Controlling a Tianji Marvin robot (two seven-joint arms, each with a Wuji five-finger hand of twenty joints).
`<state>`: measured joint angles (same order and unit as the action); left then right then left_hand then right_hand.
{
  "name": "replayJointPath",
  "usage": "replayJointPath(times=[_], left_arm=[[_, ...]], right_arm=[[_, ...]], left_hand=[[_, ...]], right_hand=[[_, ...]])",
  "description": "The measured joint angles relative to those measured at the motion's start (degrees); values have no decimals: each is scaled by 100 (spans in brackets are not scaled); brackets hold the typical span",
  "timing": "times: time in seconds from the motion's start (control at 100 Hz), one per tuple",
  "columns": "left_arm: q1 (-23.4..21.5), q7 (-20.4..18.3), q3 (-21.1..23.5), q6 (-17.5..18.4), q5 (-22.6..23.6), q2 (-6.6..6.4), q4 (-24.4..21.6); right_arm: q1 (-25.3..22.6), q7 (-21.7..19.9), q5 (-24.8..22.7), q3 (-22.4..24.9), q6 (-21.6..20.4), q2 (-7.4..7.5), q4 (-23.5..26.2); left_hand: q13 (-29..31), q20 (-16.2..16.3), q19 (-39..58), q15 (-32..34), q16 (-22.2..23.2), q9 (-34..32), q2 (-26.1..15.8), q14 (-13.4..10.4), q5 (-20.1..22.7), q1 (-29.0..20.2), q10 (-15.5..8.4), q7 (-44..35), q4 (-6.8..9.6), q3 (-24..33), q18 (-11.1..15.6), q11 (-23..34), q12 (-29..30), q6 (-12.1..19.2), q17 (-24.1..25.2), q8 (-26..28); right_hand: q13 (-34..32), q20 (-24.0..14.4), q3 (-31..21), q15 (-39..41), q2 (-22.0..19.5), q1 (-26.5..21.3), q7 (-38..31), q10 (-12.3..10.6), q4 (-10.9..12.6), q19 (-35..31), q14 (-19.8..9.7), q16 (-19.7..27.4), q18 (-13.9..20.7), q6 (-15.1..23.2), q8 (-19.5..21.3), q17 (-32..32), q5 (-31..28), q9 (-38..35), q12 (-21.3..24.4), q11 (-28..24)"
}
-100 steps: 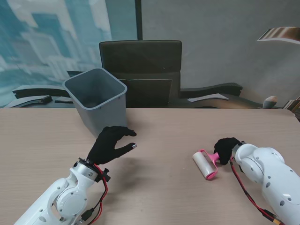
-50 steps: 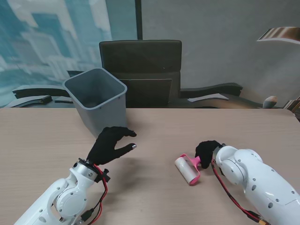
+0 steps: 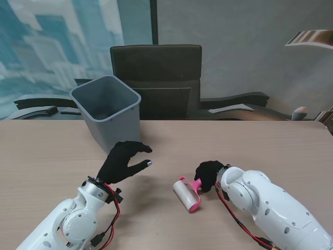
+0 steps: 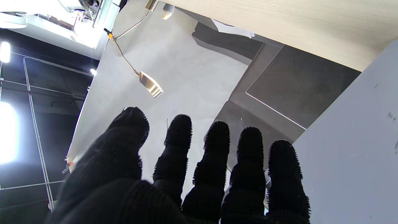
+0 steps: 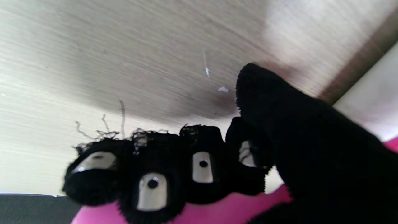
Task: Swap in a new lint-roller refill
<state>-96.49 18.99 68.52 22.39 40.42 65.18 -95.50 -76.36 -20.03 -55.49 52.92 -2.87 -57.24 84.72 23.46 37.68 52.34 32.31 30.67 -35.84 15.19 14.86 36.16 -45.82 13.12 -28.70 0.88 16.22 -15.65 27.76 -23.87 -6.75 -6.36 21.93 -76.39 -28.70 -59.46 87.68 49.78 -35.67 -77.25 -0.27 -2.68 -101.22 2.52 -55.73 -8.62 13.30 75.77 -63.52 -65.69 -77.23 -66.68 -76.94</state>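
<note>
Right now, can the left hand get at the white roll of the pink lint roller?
Probably yes: the left hand is open, and only bare table separates it from the white roll.

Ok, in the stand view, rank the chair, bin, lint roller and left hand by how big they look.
Largest to smallest as they look:
1. chair
2. bin
3. left hand
4. lint roller
The hand sits nearer the camera, so its rank is unsure.

The stand's view is evenly lit and sharp, with soft shadows on the table [image 3: 62, 156] beside each arm. The left wrist view is crisp but harshly contrasted — ceiling lights [image 4: 5, 51] blow out to white glare against dark surroundings. The right wrist view is smeared by blur — the wood grain streaks, and the pink handle [image 5: 199, 214] sits out of focus, though the fingers are fairly sharp.
</note>
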Motion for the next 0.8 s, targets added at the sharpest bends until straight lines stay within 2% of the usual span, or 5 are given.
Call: replayJointPath(times=[0.1,0.27,0.39,0.62,0.8], left_arm=[[0,1,-8,0,0,0,0],[1,-1,-22,-11,-8,0,1],[0,-2,-27,-11,-13,1,2],[-16,22,-27,-5,-4,2,-2],[-18,26,-7,-38,17,3,-3]], right_arm=[[-87,-31,-159,175,15,-32,15],[-486,-127,-911,836,30,-61,141],[-721,-162,-1214,1237,117,-52,180],[-934,-148,-1953,1666,368,-18,160],[-1027,-107,-2081,1873,553,-3,137]], left_hand=[[0,0,0,0,0,0,0,0,0,0,0,-1,0,0,0,0,0,0,0,0],[0,0,0,0,0,0,0,0,0,0,0,-1,0,0,0,0,0,0,0,0],[0,0,0,0,0,0,0,0,0,0,0,-2,0,0,-1,0,0,0,0,0],[0,0,0,0,0,0,0,0,0,0,0,-2,0,0,-1,0,0,0,0,0],[0,0,0,0,0,0,1,0,0,0,0,-27,0,0,-1,0,0,0,0,0]], right_hand=[[0,0,0,1,0,0,1,0,-1,-2,0,0,0,0,1,0,0,0,0,0],[0,0,1,4,0,0,1,1,-1,9,0,0,0,0,7,0,0,0,0,0],[0,5,1,4,-7,0,1,1,-1,46,0,0,0,0,12,0,0,0,-1,0],[13,66,2,4,-9,0,2,1,-2,155,0,13,0,0,24,1,0,0,-3,0],[14,72,2,4,-11,0,2,1,-2,157,0,15,0,-4,35,2,0,0,-3,0]])
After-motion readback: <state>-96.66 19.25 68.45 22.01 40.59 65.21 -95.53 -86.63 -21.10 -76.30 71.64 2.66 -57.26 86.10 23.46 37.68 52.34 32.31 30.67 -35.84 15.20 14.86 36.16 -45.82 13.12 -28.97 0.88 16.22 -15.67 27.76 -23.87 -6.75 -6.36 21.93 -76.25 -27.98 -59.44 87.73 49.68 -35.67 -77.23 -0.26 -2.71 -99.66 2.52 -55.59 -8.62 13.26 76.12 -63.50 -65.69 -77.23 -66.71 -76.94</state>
